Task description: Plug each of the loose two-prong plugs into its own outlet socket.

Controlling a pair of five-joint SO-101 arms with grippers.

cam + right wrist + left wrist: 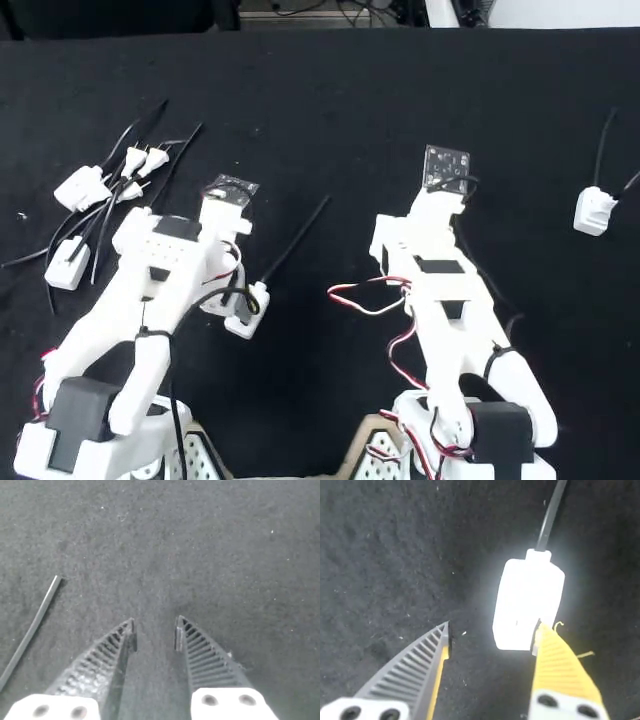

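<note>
On the black table [330, 100] lie four white sockets [80, 187] [67, 262] [247, 312] [595, 210]; left pincer [491, 626], apart, touches one; right pincer [154, 622] apart.

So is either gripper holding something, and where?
No, nothing is held. The left gripper stands open beside the white corded block; the right gripper is empty.

Your tally: four sockets, three plugs, two arms.
You have four white plastic socket blocks on black cords: upper-left socket [82, 187] and lower-left socket [68, 262] by the left edge of the black cloth table [330, 90], middle socket [247, 312], and right-edge socket [595, 210]. Three small white two-prong plugs seem to lie in the left tangle: first plug [133, 158], second plug [157, 157], third plug [128, 190]. Two white robot arms: left arm [150, 280], right arm [440, 280].
</note>
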